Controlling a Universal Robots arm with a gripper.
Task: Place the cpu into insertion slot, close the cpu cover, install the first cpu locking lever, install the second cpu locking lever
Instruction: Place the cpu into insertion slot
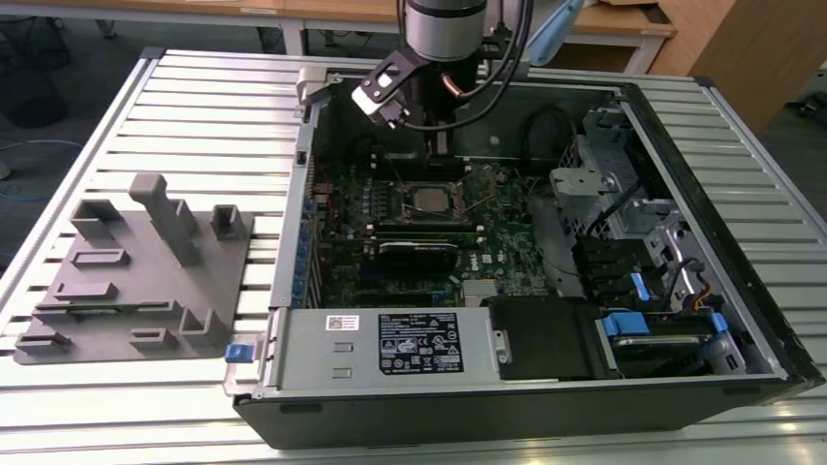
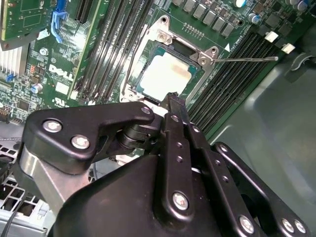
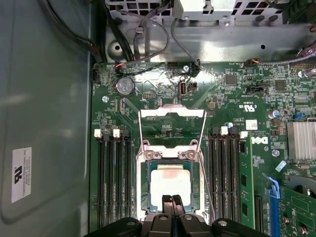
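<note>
The cpu (image 3: 170,183), a square chip with a pale silvery top, lies flat inside the insertion slot (image 3: 144,190) on the green board; it also appears in the second wrist view (image 2: 165,74) and the exterior view (image 1: 431,201). The cpu cover (image 3: 173,113), a thin silvery frame, stands raised open on the far side of the socket. A thin wire locking lever (image 2: 247,59) sticks out loose over the memory slots. My gripper (image 3: 172,198) hangs just above the chip's near edge, fingers shut together and holding nothing. It shows in the second wrist view (image 2: 174,101) and, reaching into the case, in the exterior view (image 1: 437,145).
Long black memory slots (image 3: 113,182) flank the socket on both sides. A finned heat sink (image 3: 301,140) sits nearby. The case walls (image 1: 672,194) enclose the board, with a silver power supply (image 1: 387,344) and drive bays (image 1: 646,325) in front. A grey fixture block (image 1: 130,271) lies on the exterior view's left.
</note>
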